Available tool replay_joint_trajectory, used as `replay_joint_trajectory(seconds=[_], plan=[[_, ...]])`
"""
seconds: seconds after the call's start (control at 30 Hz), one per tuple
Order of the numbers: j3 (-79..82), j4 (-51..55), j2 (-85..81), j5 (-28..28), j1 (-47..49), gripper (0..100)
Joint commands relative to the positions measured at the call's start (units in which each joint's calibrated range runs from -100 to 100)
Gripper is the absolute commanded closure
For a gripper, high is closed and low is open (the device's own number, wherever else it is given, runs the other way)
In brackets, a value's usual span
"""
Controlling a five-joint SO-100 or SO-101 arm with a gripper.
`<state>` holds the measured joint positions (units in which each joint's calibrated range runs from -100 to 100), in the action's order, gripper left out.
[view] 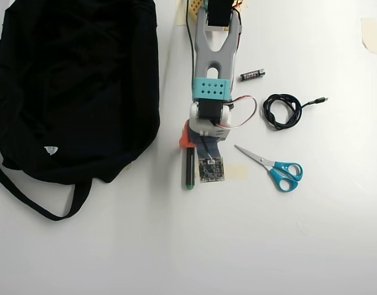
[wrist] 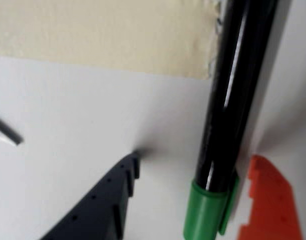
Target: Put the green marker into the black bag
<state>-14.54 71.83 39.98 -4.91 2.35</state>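
The green marker (wrist: 220, 125) lies flat on the white table, a black barrel with a green cap toward the bottom of the wrist view. It sits between the dark blue finger (wrist: 105, 202) and the orange finger (wrist: 270, 200), nearer the orange one. My gripper (wrist: 195, 159) is open and low over the marker, with both fingers clear of the barrel. From overhead, the marker (view: 188, 171) sticks out below the gripper (view: 193, 144), just right of the black bag (view: 71, 86). The bag lies slumped at the left, its strap curling toward the front.
Blue-handled scissors (view: 271, 166), a coiled black cable (view: 280, 110) and a small battery (view: 252, 74) lie right of the arm. A beige tape patch (view: 237, 171) sits beside the wrist; tape (wrist: 93, 35) also fills the top of the wrist view.
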Motion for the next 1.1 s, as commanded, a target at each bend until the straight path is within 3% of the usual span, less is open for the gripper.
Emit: replay_joint_trajectory(seconds=[0.0, 1.07], plan=[[0.7, 0.3, 0.6, 0.1, -0.3, 74], [0.6, -0.3, 0.5, 0.1, -2.1, 85]])
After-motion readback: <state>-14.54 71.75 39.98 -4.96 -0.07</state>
